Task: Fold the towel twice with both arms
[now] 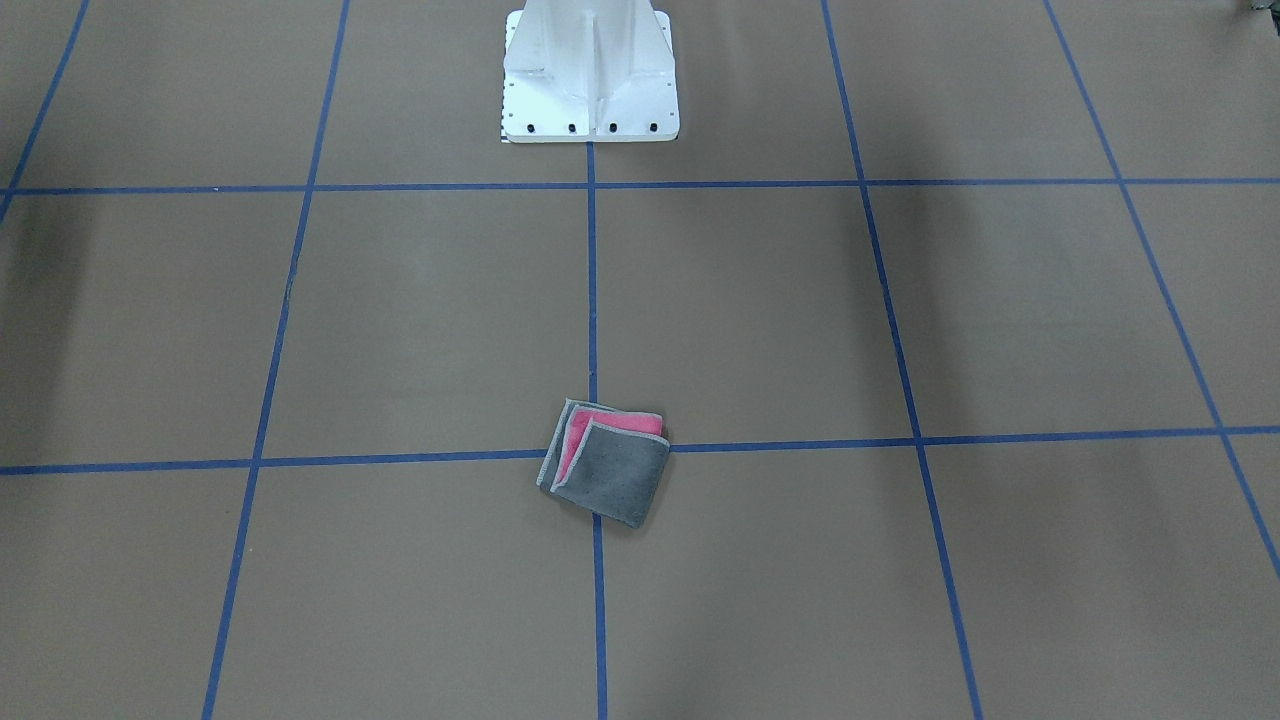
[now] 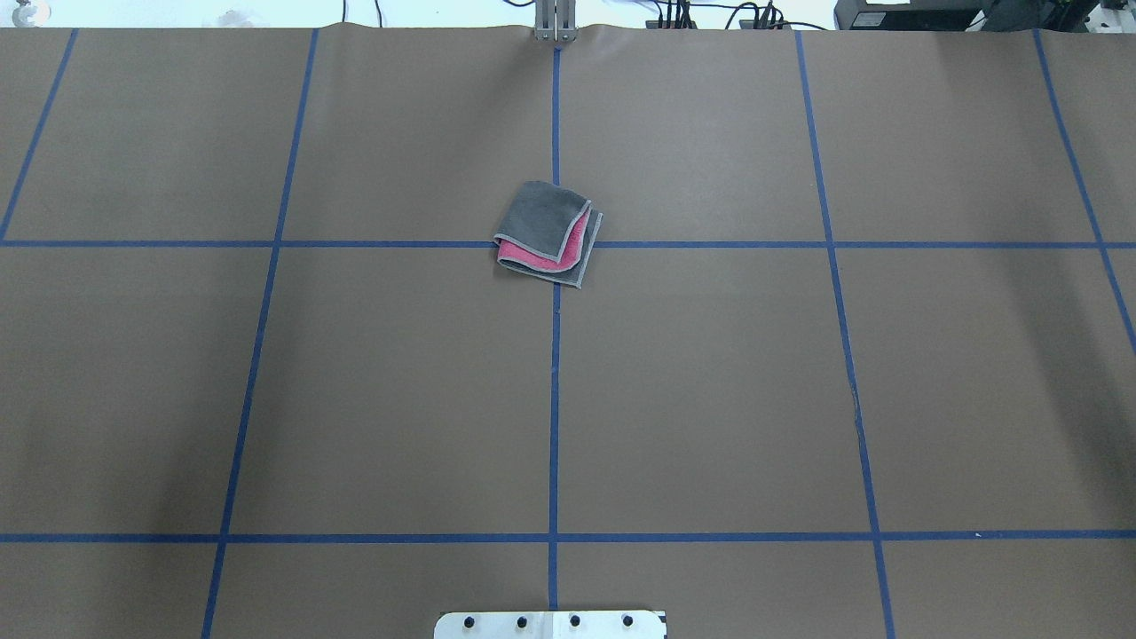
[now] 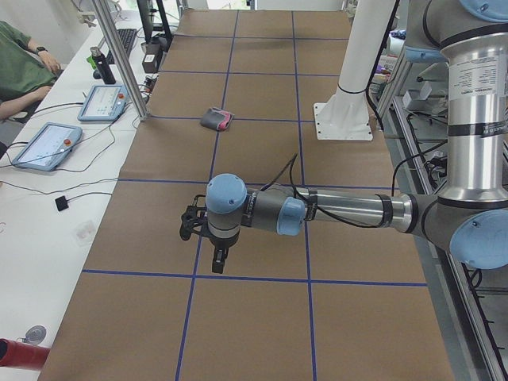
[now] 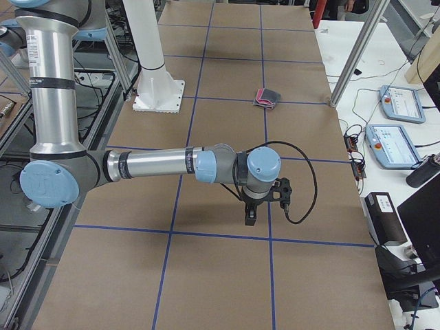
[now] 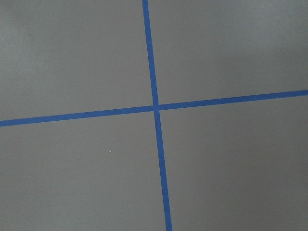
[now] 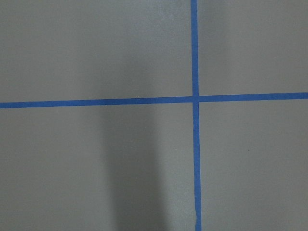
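Where two blue tape lines (image 2: 710, 244) cross on the brown table (image 2: 710, 399), we see the towel (image 2: 543, 232) lying folded into a small square. Its top is grey, with a pink layer showing along the loose edges, and it sits well out from the white base (image 1: 590, 90). The left gripper (image 3: 220, 258) and the right gripper (image 4: 251, 214) each hang pointing down over the table, well apart from the towel. We cannot tell whether either claw's fingers are apart or together.
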Motion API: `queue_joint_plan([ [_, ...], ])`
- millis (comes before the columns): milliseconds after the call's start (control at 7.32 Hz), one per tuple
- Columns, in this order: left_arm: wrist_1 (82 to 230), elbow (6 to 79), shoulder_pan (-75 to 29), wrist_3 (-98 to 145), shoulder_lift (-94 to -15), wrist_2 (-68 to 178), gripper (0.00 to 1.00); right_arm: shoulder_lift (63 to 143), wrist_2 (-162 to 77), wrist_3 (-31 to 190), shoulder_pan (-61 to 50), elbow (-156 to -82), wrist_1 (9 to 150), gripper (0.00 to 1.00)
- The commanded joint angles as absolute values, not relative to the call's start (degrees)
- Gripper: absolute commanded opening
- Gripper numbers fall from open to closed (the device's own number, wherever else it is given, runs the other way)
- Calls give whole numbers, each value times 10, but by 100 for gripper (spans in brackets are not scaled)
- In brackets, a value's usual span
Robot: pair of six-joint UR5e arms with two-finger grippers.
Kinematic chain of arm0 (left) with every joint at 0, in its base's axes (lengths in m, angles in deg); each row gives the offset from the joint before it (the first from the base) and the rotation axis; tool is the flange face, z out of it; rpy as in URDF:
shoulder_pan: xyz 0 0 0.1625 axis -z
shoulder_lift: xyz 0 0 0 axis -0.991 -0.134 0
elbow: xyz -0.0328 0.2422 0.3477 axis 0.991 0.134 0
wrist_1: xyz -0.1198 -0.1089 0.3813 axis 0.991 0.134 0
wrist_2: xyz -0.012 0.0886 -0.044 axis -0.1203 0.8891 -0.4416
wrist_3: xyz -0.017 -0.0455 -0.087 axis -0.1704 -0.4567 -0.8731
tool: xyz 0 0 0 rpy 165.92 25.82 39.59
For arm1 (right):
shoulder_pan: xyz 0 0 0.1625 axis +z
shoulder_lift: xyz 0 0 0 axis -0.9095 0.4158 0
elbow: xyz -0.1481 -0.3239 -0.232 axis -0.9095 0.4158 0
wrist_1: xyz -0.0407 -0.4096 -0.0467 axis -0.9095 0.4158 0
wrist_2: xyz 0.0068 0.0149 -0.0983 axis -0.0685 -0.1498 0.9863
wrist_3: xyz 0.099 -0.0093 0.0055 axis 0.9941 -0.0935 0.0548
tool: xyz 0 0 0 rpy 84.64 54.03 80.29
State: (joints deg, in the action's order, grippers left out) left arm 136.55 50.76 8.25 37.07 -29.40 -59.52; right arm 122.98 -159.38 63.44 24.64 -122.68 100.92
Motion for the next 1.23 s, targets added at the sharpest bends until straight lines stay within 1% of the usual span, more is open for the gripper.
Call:
queue_joint_plan([
  [0,1366,510,83,371,-286,-594,100,1237,-1594,620,250,-1226,1009,100],
  [273,1365,513,83,371,-287,-593,100,1251,-1595,585,268,-1227,1009,100],
  [1093,1364,516,83,370,-287,-592,100,1252,-1612,582,282,-1228,1010,100],
])
